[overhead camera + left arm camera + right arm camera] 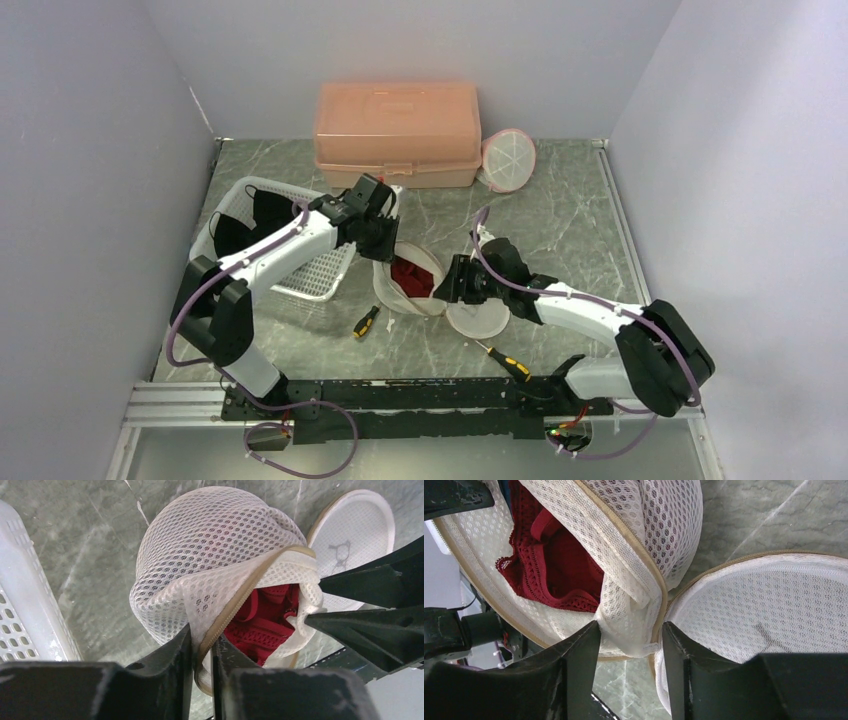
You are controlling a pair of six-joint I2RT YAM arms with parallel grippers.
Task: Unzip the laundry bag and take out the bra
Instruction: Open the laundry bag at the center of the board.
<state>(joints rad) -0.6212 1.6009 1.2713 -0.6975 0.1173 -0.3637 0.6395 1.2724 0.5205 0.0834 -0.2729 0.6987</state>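
Now left pincer [204, 637] pinches and right pincer [630, 627] closes on one laundry bag [210, 535] (one bra [260, 625]).

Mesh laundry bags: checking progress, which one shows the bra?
The central tan-rimmed bag, gaping over the red bra; the pink-rimmed bag leans against the peach box behind.

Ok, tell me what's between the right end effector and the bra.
Only the folded mesh rim of the laundry bag, between the fingers of the right end effector. Past that fold the red bra lies exposed in the open mouth.
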